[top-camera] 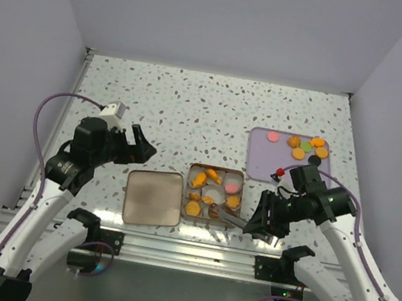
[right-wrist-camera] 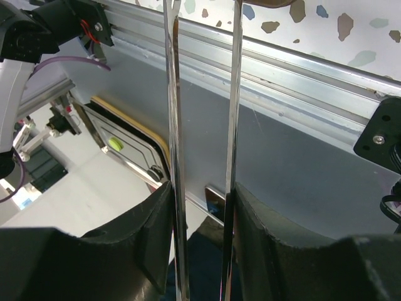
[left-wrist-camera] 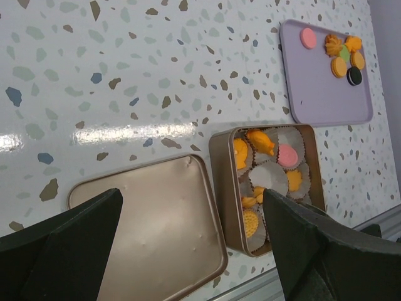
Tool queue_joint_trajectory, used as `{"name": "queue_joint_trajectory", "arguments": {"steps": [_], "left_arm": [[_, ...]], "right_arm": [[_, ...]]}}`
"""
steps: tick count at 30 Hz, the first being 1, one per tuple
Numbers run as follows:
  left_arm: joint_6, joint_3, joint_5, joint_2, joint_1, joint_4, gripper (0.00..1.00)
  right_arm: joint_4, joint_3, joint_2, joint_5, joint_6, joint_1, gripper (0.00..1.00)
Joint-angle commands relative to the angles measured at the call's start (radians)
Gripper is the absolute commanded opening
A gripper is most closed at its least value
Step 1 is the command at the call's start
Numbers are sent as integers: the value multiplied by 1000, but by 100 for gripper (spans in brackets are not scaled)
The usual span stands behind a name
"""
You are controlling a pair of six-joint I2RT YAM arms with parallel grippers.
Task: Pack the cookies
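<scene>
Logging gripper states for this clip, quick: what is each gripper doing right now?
Left gripper: open, holding nothing.
Right gripper: partly open, holding the metal tongs.

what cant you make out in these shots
- tongs tips: right wrist view, cut off by the top edge.
- tin lower right corner: left wrist view, hidden behind the left gripper.
- whether the tongs grip one of the cookies: top view, too small to tell.
</scene>
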Motion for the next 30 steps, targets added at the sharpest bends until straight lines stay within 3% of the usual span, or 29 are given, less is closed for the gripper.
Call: {"name": "queue_joint_trajectory", "arguments": {"steps": [1, 14, 24, 26, 30], "left_arm": [[-12, 30, 17, 13, -3, 27, 100], [-6, 49, 2, 28, -3, 13, 100], [1, 81, 9, 102, -3, 70, 100], [8, 102, 11, 127, -3, 79, 100], [21, 139, 20, 171, -3, 96, 100]], "right_arm": [[26, 56, 14, -19, -9, 6, 42], [-31, 298, 126, 77, -19, 6, 48], [-57, 597, 345, 371, -58, -11, 45], [-45, 618, 377, 488, -61, -28, 47], [-8, 612, 462, 576, -69, -74, 47]]}}
